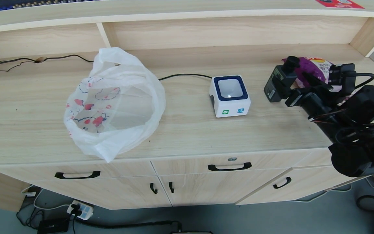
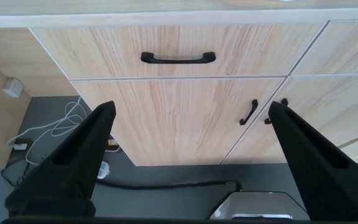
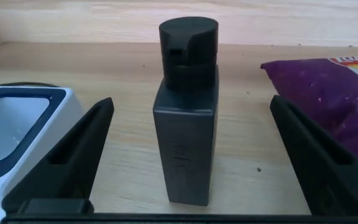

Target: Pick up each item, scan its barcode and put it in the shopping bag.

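The dark bottle [image 3: 186,118] stands upright on the counter [image 1: 187,130], straight in front of the right pincer [image 1: 294,89] and on its middle line. The right pincer is spread wide and holds nothing; whether its tips already flank the bottle I cannot say for sure.

The bottle looks like rigid plastic with flat sides and a smooth skin, probably of moderate weight and a little slippery. I would close on the two flat sides at the middle of the body, below the cap [image 3: 188,46], because a grip at the cap may tip it.

The purple snack bag [image 1: 310,66] lies just behind the pincer, soft and crushable. The scanner [image 1: 229,96] is near on its left. The shopping bag [image 1: 115,104] is well apart, further left.

The left pincer [image 2: 191,112] hangs before the drawers, also wide and empty.
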You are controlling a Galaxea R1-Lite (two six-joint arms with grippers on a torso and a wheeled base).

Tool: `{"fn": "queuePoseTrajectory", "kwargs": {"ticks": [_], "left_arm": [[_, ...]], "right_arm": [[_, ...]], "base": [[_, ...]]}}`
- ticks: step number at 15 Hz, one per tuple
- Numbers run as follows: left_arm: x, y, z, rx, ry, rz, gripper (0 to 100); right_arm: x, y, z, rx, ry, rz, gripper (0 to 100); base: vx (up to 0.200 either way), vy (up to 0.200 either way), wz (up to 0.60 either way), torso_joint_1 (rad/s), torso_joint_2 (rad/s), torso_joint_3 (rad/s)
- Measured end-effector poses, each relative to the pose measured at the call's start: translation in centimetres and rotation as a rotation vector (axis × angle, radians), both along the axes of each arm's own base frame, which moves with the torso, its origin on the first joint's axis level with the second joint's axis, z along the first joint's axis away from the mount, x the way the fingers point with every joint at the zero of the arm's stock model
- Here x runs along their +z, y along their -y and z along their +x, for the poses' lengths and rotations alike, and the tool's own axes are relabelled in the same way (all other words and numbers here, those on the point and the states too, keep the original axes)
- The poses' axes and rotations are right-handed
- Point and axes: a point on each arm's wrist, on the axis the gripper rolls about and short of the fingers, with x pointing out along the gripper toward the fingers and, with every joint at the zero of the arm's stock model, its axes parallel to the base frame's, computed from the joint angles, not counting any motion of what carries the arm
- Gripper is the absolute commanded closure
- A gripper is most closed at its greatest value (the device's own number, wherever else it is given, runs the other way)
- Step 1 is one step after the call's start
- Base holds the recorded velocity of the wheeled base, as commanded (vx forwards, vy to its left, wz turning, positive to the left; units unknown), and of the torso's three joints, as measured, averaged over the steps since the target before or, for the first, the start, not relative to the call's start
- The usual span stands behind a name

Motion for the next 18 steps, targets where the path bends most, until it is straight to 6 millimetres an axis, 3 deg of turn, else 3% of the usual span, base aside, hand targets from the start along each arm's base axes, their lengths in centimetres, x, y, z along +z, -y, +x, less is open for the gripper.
{"fn": "queuePoseTrajectory", "kwargs": {"ticks": [10, 11, 15, 18], "left_arm": [[0.0, 0.0, 0.0, -0.001, 0.003, 0.004, 0], [0.0, 0.0, 0.0, -0.001, 0.003, 0.004, 0], [0.0, 0.0, 0.0, -0.002, 0.003, 0.006, 0], [0.0, 0.0, 0.0, -0.002, 0.003, 0.006, 0]], "right_arm": [[-2.2, -1.1, 2.7, 0.002, -0.035, 0.015, 0], [-2.4, -1.2, 2.9, 0.003, -0.039, 0.014, 100], [-2.7, -1.3, 3.6, 0.002, -0.058, 0.012, 100], [-1.8, -1.4, 4.6, 0.003, -0.047, 0.016, 100]], "base": [[0.000, 0.000, 0.00, 0.000, 0.00, 0.000], [0.000, 0.000, 0.00, 0.000, 0.00, 0.000], [0.000, 0.000, 0.00, 0.000, 0.00, 0.000], [0.000, 0.000, 0.00, 0.000, 0.00, 0.000]]}}
